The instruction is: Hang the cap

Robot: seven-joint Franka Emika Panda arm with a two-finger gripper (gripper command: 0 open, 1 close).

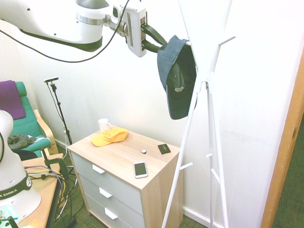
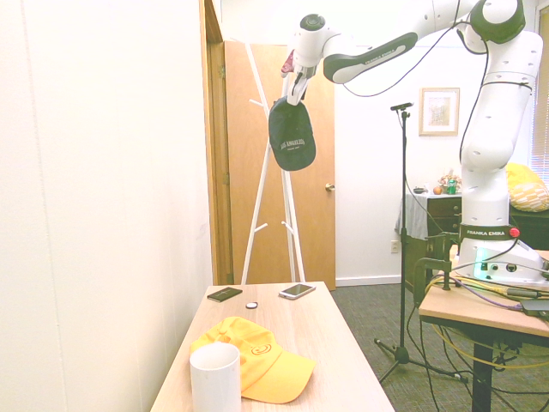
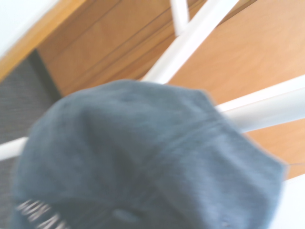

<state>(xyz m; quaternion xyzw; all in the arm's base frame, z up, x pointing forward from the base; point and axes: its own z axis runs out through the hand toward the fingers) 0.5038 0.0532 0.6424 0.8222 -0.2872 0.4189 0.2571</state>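
cap (image 1: 178, 78) | hangs on rack (image 1: 209, 95); peg hidden | hand (image 1: 159, 42) fingers parted beside it; grip unclear

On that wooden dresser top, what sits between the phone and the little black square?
A small round white-rimmed object lies between the phone and the black square; both exterior views show it.

The cap (image 1: 178, 78) hangs high up against the white coat stand, its dark navy crown at the top and the curved brim pointing down, the open underside facing the first exterior camera. From the opposite side the cap (image 2: 292, 136) shows its front panel with small white lettering across it. Up close, the blurred blue fabric of the cap (image 3: 143, 157) fills the wrist view.
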